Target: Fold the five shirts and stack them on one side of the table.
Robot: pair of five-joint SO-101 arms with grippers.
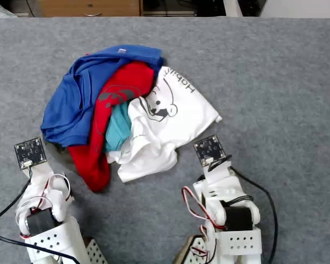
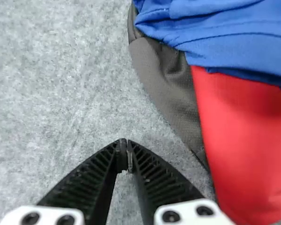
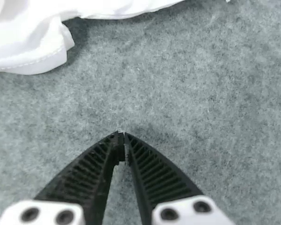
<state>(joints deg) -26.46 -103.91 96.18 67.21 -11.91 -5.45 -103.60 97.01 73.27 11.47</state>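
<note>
we list one heap left of the table's (image 1: 275, 82) middle: blue shirt (image 1: 88, 93), red shirt (image 1: 113, 104), teal shirt (image 1: 119, 129), white shirt (image 1: 170, 118), all unfolded, so we judge folding not yet begun. left pincer (image 2: 123, 143) and right pincer (image 3: 121, 136), both clenched empty, flank its near edge. the left wrist view adds a dark grey shirt (image 2: 171, 89) under the blue, largely buried from above.

This looks like a robotics lab or workshop. The table (image 1: 275, 82) is covered in grey felt-like cloth that runs under and ahead of both sets of jaws. Behind the jaws stand the white plastic left arm (image 1: 47, 220) and right arm (image 1: 231, 217), with bare circuit boards (image 1: 209, 149) and loose wires (image 1: 191, 204). Far beyond the jaws, past the table's edge, is a wooden drawer front (image 1: 88, 7).
</note>
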